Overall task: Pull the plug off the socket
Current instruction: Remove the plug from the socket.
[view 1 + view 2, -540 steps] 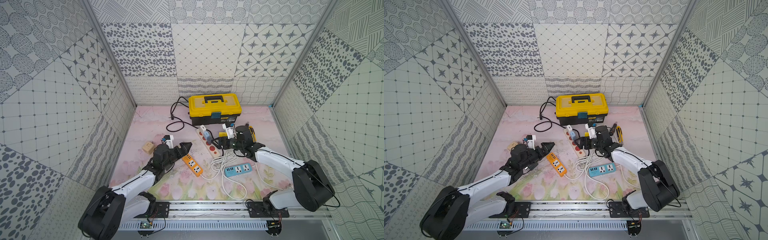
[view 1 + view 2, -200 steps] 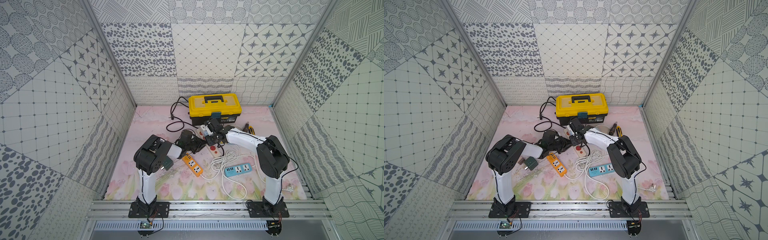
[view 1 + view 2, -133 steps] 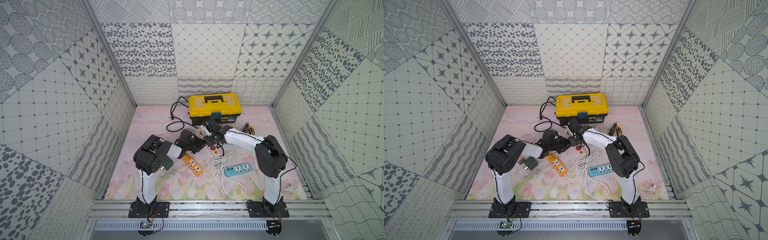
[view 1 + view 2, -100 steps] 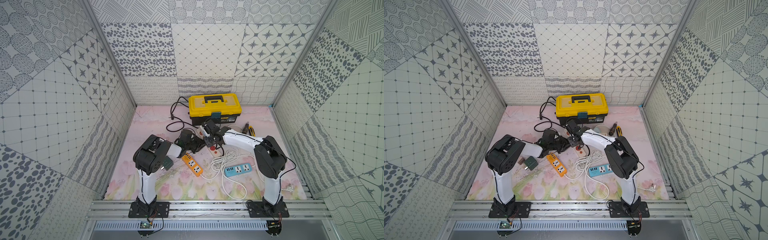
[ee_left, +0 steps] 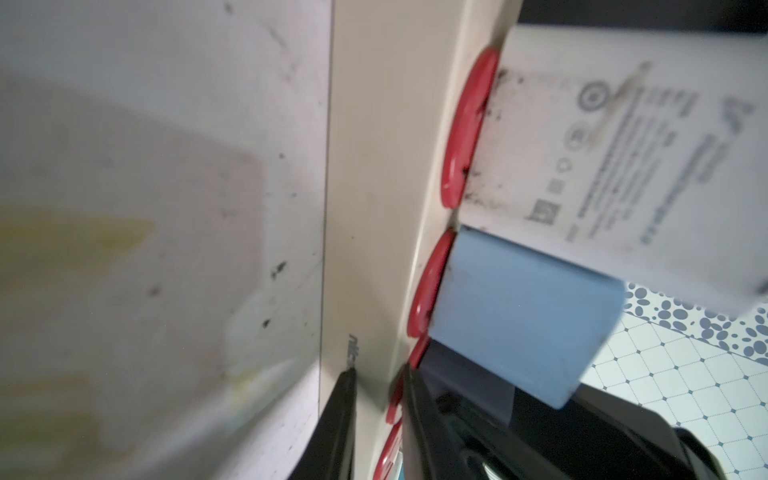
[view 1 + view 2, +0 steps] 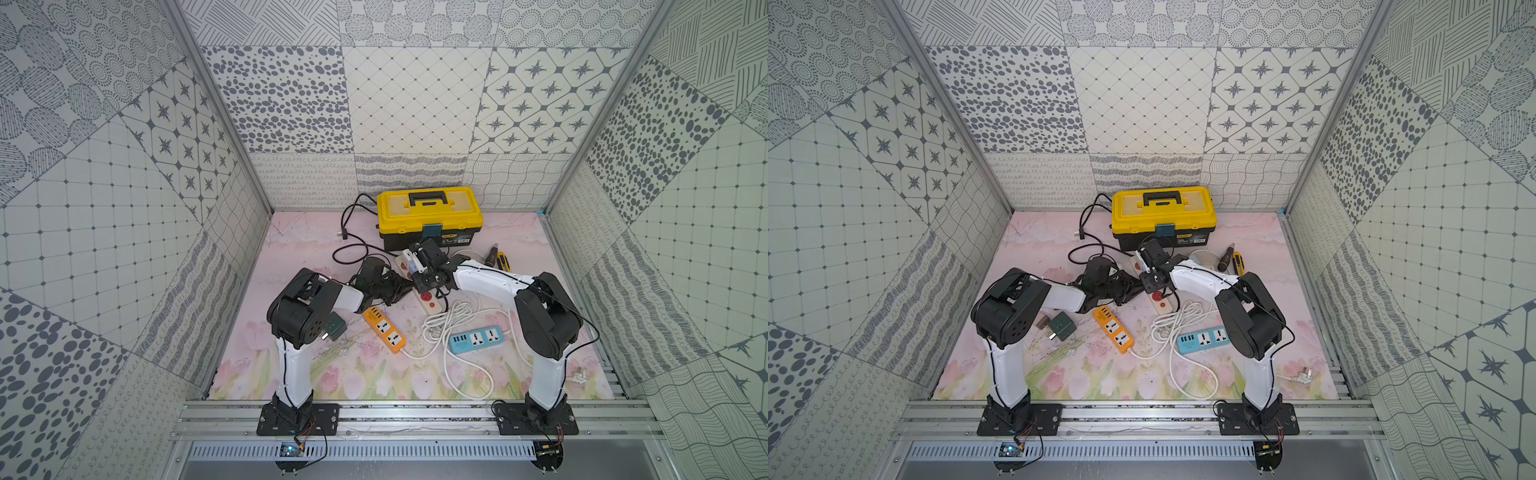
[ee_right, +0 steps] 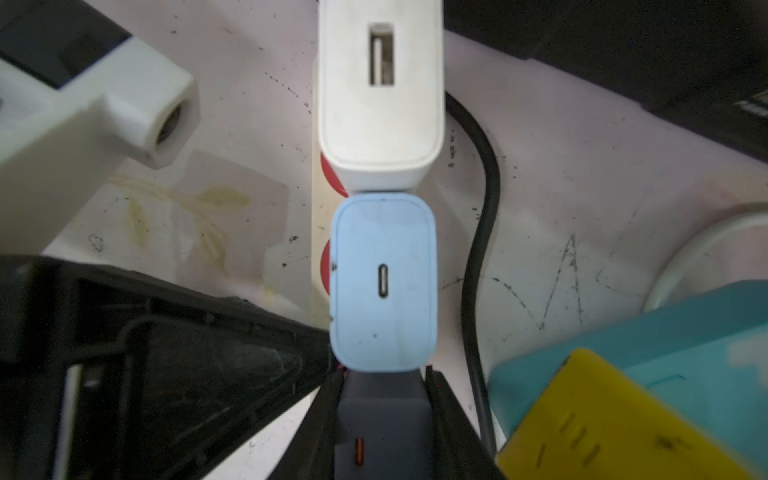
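Both arms rise from the front rail, bend at the elbow and reach inward to meet over the cream power strip [image 6: 434, 306] mid-table [image 6: 365, 374], just in front of the yellow toolbox [image 6: 430, 212]. The right arm's elbow stands high, its forearm stretches to the left and its wrist tips down. The right tool [image 7: 384, 384] is clamped on the grey plug [image 7: 382, 428]. That plug sits in the strip, touching the blue plug [image 7: 384, 282], with the white plug [image 7: 380, 83] next in line. The left forearm lies low over the table, and the left tool [image 5: 378, 374] narrowly pinches the strip's edge
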You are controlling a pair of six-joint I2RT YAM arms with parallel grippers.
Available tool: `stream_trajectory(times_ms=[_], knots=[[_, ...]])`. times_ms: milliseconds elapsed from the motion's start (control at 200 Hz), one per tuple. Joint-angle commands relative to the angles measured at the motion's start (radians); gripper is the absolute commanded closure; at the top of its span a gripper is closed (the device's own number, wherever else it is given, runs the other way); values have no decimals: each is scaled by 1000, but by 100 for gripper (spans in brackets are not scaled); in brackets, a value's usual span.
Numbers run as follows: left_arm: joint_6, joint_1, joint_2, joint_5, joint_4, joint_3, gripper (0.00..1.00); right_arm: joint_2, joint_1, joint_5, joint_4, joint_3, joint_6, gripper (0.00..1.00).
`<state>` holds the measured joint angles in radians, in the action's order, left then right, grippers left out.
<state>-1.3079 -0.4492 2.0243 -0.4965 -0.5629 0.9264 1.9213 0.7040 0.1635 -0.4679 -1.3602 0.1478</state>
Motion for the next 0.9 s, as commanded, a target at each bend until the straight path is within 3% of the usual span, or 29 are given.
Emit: stream_trajectory(times_ms=[0,140,290,430,590,896], knots=[[16,4,58,242,474,-3,79,-55,63,1,-95,-63,35,77],[21,3,60,248,487,2,79,5,10,-41,-190,-191,30,77],[24,4,66,251,492,6,79,14,-40,-115,-192,-214,36,77],[32,4,68,252,503,12,79,-36,-28,-120,-152,-140,48,77],[48,3,71,266,550,42,79,-77,54,-41,-135,-86,68,77],[53,1,75,282,606,63,79,21,4,-68,-255,-286,51,77]])
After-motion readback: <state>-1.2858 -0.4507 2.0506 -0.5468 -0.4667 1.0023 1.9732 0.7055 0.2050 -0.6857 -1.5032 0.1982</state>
